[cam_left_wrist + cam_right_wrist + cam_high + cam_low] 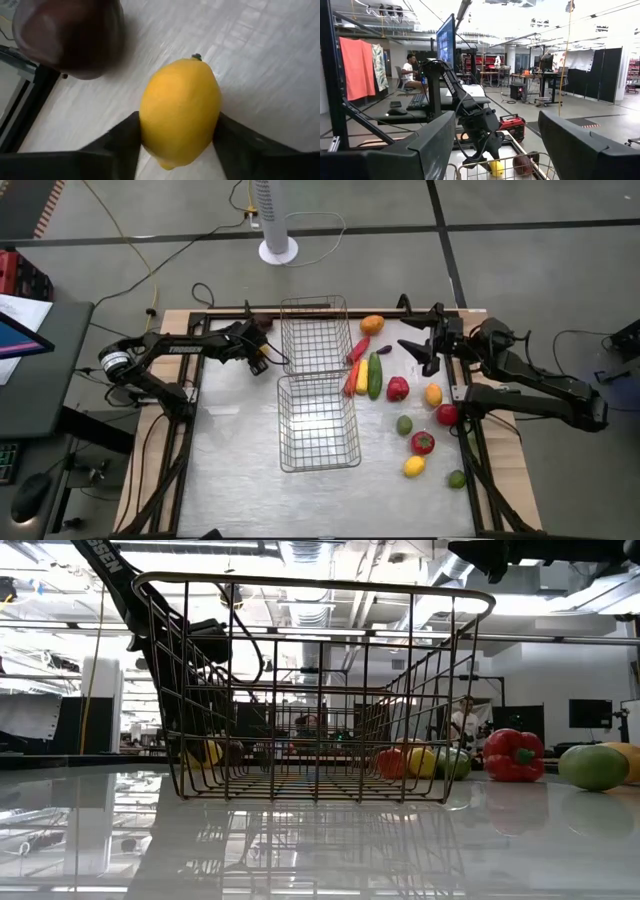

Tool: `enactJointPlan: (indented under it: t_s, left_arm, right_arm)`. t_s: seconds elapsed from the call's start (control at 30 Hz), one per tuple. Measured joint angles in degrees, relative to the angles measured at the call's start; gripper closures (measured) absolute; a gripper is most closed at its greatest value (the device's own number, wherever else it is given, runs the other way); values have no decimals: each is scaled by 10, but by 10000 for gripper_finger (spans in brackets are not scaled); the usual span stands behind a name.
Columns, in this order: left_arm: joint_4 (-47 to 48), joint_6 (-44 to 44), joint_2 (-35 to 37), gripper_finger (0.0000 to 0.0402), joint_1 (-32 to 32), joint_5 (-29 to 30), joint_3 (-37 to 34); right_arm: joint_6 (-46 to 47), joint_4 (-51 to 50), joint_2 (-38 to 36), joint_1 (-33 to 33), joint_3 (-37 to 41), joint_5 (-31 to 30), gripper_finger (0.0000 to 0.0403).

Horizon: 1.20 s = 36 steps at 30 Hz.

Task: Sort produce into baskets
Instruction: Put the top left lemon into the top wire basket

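Observation:
In the left wrist view a yellow lemon [180, 112] sits between my left gripper's [177, 127] two fingers, which are closing on it. This is at the table's far left [258, 361], left of the far basket [315, 335]. Just beyond the lemon lies a dark plum [70, 37]. The near basket [318, 422] stands in front of the far one. My right gripper [421, 351] hangs open and raised over the far right, above the loose produce, with nothing between its fingers [435, 142]. My left gripper is closing to pinch the lemon by its two long sides [147, 117] between its two fingers. The fingers come slanting down from the table's left and lie along the lemon, whose stem end [196, 57] points away from them. Whether the lemon rests on the table I cannot tell.
Right of the baskets lie an orange [372, 324], a long red pepper [357, 350], a cucumber [374, 376], a red pepper [398, 388], lemons [433, 394], tomatoes [423, 443] and limes [404, 424]. The table frame's rail [230, 311] runs along the far edge.

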<state>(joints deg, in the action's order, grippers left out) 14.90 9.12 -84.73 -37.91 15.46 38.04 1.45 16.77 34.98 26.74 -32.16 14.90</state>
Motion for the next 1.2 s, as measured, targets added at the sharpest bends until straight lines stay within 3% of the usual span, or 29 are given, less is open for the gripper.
enactJointPlan:
  t_s: [0.03,0.17,0.43,0.63,0.8,0.9,1.0,1.2]
  left_arm:
    - [0,-2,0,245,0,0,0]
    - [23,-8,0,248,0,0,11]
    - [172,-23,53,237,11,36,107]
    - [153,-77,132,218,42,67,169]
    - [23,-110,174,215,74,-55,173]
    - [-49,-143,161,214,97,-106,173]
    - [-92,-149,122,213,124,-112,173]
    - [-13,-129,42,181,144,-76,234]
  right_arm:
    - [0,-1,0,0,0,0,92]
    - [0,-3,0,0,0,0,92]
    - [0,-3,0,0,0,0,92]
    - [-3,0,0,0,0,0,92]
    - [-5,1,0,0,0,0,92]
    - [-5,5,0,0,0,0,92]
    - [-4,6,0,0,0,0,92]
    - [-4,1,0,0,0,0,92]
